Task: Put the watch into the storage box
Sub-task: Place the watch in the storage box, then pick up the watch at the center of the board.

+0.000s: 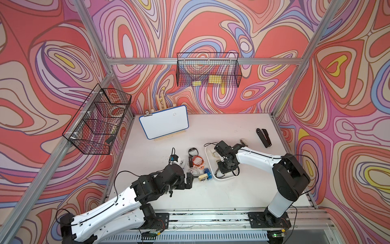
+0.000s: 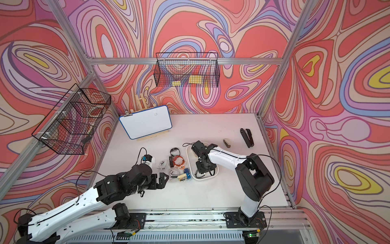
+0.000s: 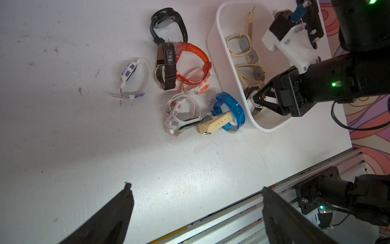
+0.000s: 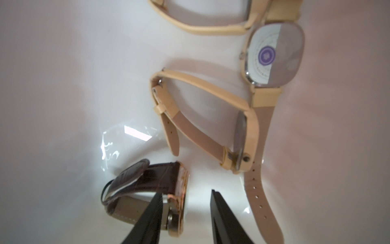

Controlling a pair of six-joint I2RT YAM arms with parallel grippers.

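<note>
The storage box (image 1: 211,166) (image 2: 191,166) is a white tray right of centre on the table. Three cream-strapped watches (image 4: 211,118) (image 3: 240,44) lie in it. A brown-strapped watch (image 4: 152,175) rests on the box floor (image 4: 84,84), half hidden by the fingers in the left wrist view (image 3: 251,93). My right gripper (image 4: 186,192) (image 1: 221,171) reaches down into the box, open. The watch case touches one finger and stands clear of the other. My left gripper (image 3: 195,186) (image 2: 166,178) hangs wide open and holds nothing, over bare table near the front edge, beside the loose watches.
Several watches lie left of the box: black (image 3: 166,21), dark brown (image 3: 166,67), orange (image 3: 194,63), white-purple (image 3: 130,78), blue (image 3: 230,109). A whiteboard (image 1: 164,122) stands at the back. Black wire baskets (image 1: 99,120) (image 1: 207,71) hang on the frame. A black stapler (image 1: 263,137) lies far right.
</note>
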